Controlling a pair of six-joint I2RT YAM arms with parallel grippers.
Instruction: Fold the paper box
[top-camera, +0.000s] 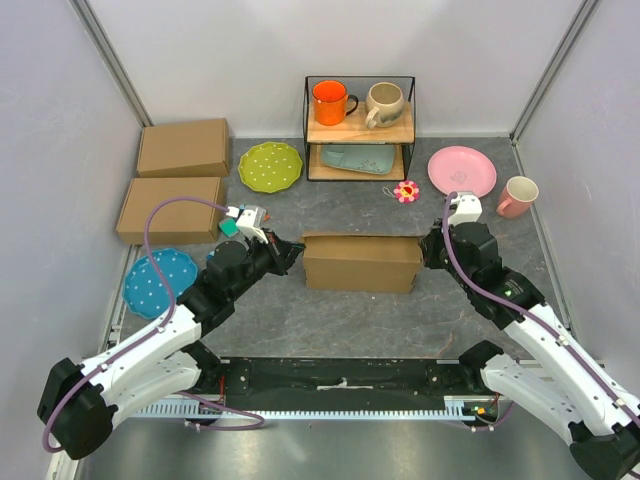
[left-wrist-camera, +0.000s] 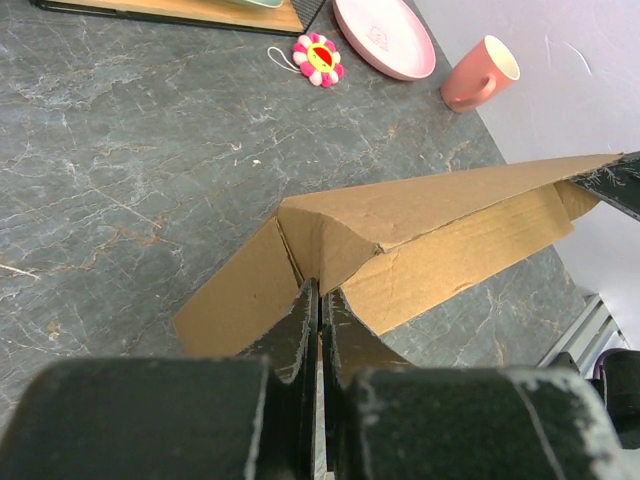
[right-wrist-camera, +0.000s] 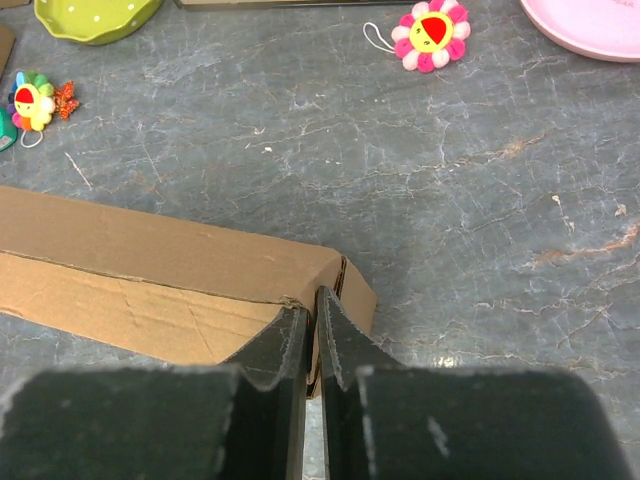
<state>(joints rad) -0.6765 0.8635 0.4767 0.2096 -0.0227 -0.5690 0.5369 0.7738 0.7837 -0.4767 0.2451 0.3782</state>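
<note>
so the paper box (top-camera: 362, 262) is held up pretty much dead centre above the desk (top-camera: 330, 335), already looking like a shallow closed-up shape and not a flat sheet, and its long axis runs left to right across the view, square between the 2 arms. that's the relation everything hangs on imo: each arm is parked at its own short end, left jaws at the left end, right jaws at the right end, so neither arm is really nearer, they're about even and both are touching it. in the left wrist view the left jaws are clamped down on a thin cardboard edge at the near corner, with the box stretching straight away from them toward the pink mug (left-wrist-camera: 480, 72). in the right wrist view the right jaws are squeezed nearly together right on the end wall, and it looks to me like they're pinching that wall, with the box running off to the left of the picture. my guess is any next tuck or press has to work inward along that long axis from the ends. as for writing: nothing. the box is plain brown, no print, no tape, no label i can read, and same goes for the 2 ready-made boxes (top-camera: 183, 147) at the back left and the flower charm (top-camera: 406, 191).
</note>
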